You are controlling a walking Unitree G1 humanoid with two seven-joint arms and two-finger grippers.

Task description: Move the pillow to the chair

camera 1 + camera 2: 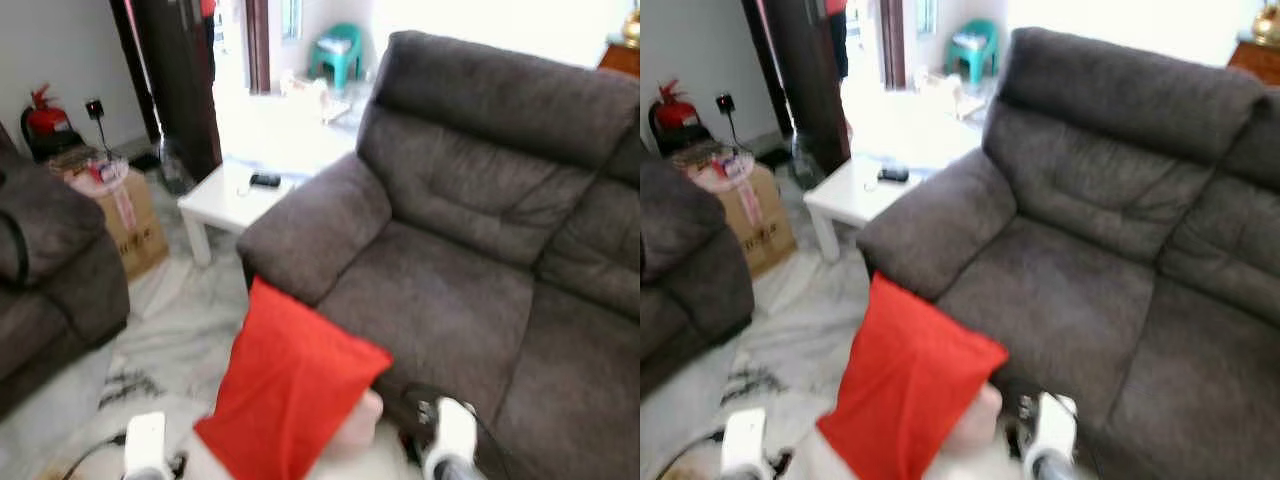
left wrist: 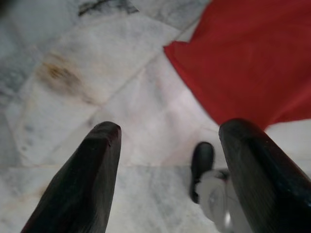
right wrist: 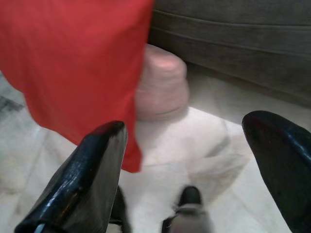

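**Both grippers spread, red pillow between the arms, sofa ahead**

L gripper [image 2: 167, 179]: the two black fingers [image 2: 77, 189] stand wide apart w/ nothing between them. Below them is pale marble floor [image 2: 73, 77] w/ a brownish stain and grey veining. The red pillow [image 2: 252, 58] fills one corner of the L wrist view, its lower edge meeting the right fingertip in the view.

R gripper [image 3: 194, 170]: fingers also spread wide, nothing clamped. The pillow's red fabric hangs just beside one finger [image 3: 82, 184]; can't tell if they touch. Beyond the red edge a pale pinkish rounded shape [image 3: 163, 82] shows, blurred, can't tell what it is. Behind that is the front of the dark sofa.

From the head views: the pillow [image 1: 290, 385] sits low and centre, tilted w/ one corner up, between the white ends of the L arm [image 1: 145, 445] and R arm [image 1: 450, 435]. Its upper corner overlaps the sofa's near armrest [image 1: 315, 225] in the view.

The dark grey-brown sofa [image 1: 480, 250] takes up the R half of the scene, seat cushions bare. On the L edge is a second dark seat [image 1: 50, 260], a chair or another sofa, well apart from the pillow. Between the two: a cardboard box [image 1: 130, 220], then a white low table [image 1: 235, 200] w/ a small dark object [image 1: 265, 180] on it. A red fire extinguisher [image 1: 45, 120] stands by the far wall. A teal chair [image 1: 335, 50] is far back in the bright doorway.
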